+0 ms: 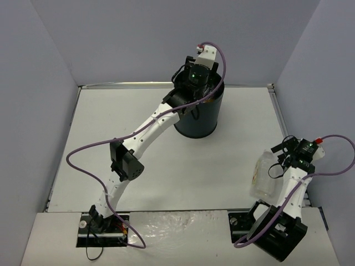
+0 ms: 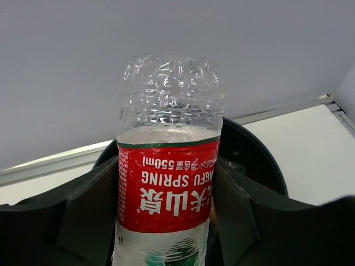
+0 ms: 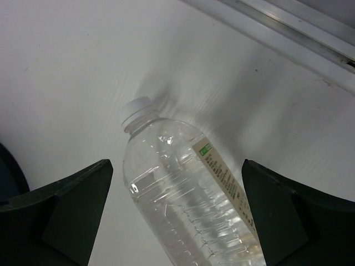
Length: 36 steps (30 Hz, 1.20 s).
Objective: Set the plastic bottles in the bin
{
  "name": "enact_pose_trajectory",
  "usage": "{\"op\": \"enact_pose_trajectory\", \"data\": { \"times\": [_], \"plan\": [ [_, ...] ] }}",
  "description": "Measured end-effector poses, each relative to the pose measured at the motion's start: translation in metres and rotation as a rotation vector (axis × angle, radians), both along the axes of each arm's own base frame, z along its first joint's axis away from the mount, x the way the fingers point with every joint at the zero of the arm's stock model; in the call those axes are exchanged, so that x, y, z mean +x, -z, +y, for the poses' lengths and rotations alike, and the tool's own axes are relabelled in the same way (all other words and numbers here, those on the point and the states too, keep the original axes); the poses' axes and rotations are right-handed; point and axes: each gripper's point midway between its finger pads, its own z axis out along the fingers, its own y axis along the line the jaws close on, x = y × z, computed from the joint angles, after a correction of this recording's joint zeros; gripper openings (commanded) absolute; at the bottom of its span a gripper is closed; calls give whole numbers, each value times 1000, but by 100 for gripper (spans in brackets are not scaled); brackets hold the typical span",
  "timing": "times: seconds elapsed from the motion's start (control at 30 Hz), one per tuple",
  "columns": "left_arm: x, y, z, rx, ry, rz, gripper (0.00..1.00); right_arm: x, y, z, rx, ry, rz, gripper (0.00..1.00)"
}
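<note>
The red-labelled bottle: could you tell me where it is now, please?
In the left wrist view, the red-labelled bottle sits between the fingers of the left claw, over the open mouth of the black bin.

3 plain grey-lilac walls enclose a white table: 1 rises just beyond the left gripper, 1 stands near the right gripper. A metal strip edges the tabletop.

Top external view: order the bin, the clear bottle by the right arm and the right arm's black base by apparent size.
1. bin and right arm's black base: about alike, so no ranking between them.
2. clear bottle: smallest, partly hidden.
</note>
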Motion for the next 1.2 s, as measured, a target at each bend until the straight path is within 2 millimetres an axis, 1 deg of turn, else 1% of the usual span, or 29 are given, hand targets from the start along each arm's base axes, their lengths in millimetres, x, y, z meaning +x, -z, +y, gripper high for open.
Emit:
{"op": "enact_pose_trajectory", "data": {
  "times": [0.1, 0.17, 0.27, 0.37, 0.47, 0.53, 0.63, 0.67, 0.7, 0.83, 0.87, 0.97, 1.07, 1.1, 1.2],
  "plan": [
    [8, 2, 13, -15, -32, 8, 66, 10, 4, 18, 0, -79, 13, 100],
    [13, 6, 22, -23, -52, 17, 69, 16, 8, 31, -17, -127, 36, 100],
    [21, 12, 33, -31, -81, 28, 70, 19, 17, 45, -24, -166, 71, 100],
    [28, 14, 43, -39, -101, 33, 70, 10, 27, 39, -39, -112, 113, 100],
    [33, 13, 49, -54, -112, 32, 72, 4, 29, 32, -66, -61, 125, 100],
    [35, 13, 51, -62, -113, 32, 77, 3, 28, 29, -75, -48, 125, 100],
    [38, 12, 54, -71, -111, 33, 94, 4, 31, 33, -75, -63, 136, 100],
    [39, 12, 55, -74, -109, 34, 97, 5, 33, 37, -74, -81, 145, 100],
    [40, 12, 56, -78, -107, 35, 97, 7, 35, 42, -78, -106, 153, 100],
    [44, 13, 58, -86, -90, 40, 97, 18, 37, 77, -98, -267, 166, 100],
    [45, 13, 59, -86, -89, 42, 97, 20, 37, 83, -102, -299, 169, 100],
    [48, 16, 64, -79, -83, 52, 97, 25, 34, 90, -121, -357, 173, 100],
    [50, 18, 68, -73, -81, 60, 97, 33, 24, 98, -148, -418, 160, 100],
    [50, 17, 70, -70, -80, 62, 97, 38, 19, 104, -157, -458, 148, 100],
    [44, 7, 76, -61, -76, 59, 97, 51, 1, 133, -176, -619, 96, 100]
  ]
}}
